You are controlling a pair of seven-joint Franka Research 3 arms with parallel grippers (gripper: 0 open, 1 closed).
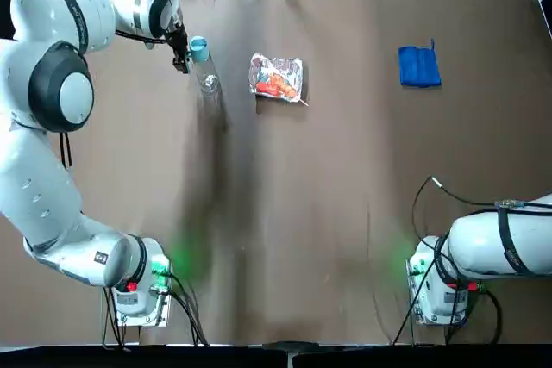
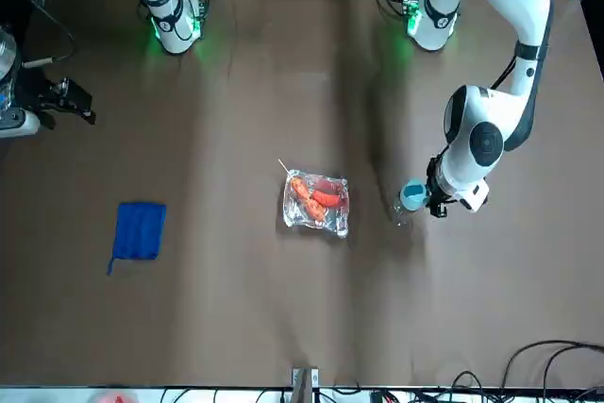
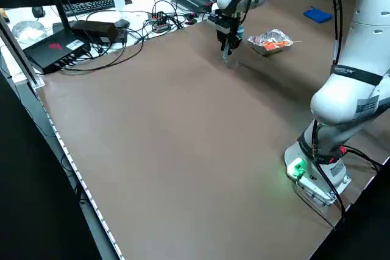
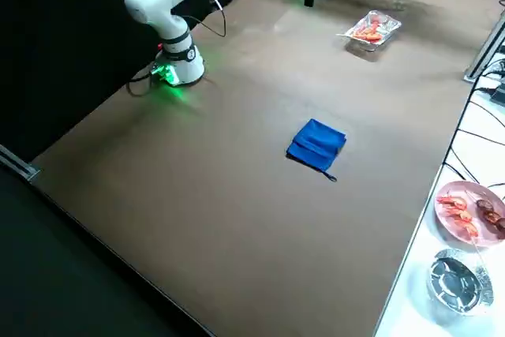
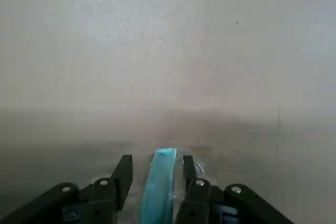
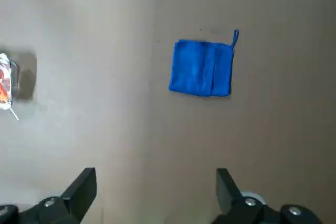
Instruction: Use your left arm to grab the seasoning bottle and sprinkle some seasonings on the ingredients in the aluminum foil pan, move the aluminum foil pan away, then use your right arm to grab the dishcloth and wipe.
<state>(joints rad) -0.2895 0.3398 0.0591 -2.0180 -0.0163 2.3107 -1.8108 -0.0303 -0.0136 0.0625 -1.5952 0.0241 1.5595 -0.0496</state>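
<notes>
The seasoning bottle (image 1: 205,71), clear with a light-blue cap (image 5: 163,182), stands upright at the far left of the table. My left gripper (image 1: 185,56) is at its neck, fingers (image 5: 124,174) flanking the cap and not yet shut on the bottle. To its right lies the aluminum foil pan (image 1: 255,66) with the red-orange ingredients (image 1: 278,85) inside. The blue dishcloth (image 1: 419,66) lies flat at the far right, also in the right wrist view (image 6: 202,68). My right gripper (image 6: 152,182) hovers open, high on the right side, well back from the cloth.
Behind the table's far edge are cables and black devices (image 3: 61,47). A side surface holds a pink plate of food (image 4: 469,211) and a metal dish (image 4: 454,278). Bare brown tabletop (image 1: 328,213) spans the middle and near side.
</notes>
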